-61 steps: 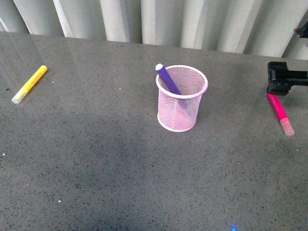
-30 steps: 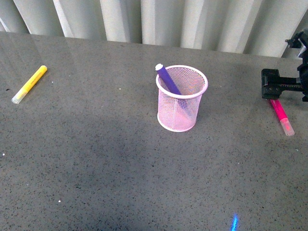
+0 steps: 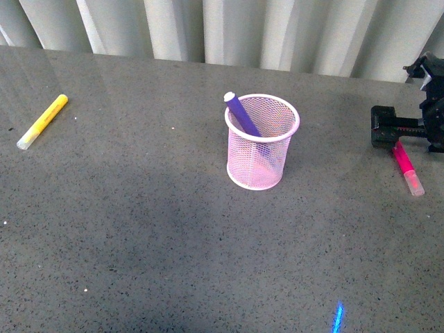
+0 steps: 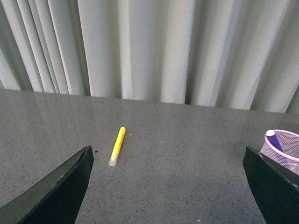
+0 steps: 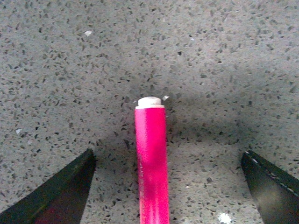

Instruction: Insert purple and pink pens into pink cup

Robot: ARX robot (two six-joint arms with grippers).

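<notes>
front view, far right edge: right tool (image 3: 385,128) low over the table (image 3: 139,229), black body roughly level, covering the far end of the pink pen (image 3: 404,161). from the right wrist view, spread wide with fingers (image 5: 56,196) on either side of that pen (image 5: 151,163), touching nothing, gripping nothing. from the left wrist view, left tool (image 4: 166,186) likewise wide apart and empty, held above bare table. grey speckled stone-look table, glossy toward the back, closed off by a pale pleated curtain (image 3: 243,28). lying flat well right of the pink cup (image 3: 262,163), the pink pen, pale cap toward the robot. upright at mid-table, the cup, with the purple pen (image 3: 243,116) leaning inside, its tip above the rim at the rear left. far off on the left, alone, a yellow marker (image 3: 43,121). nothing between cup and pink pen.
</notes>
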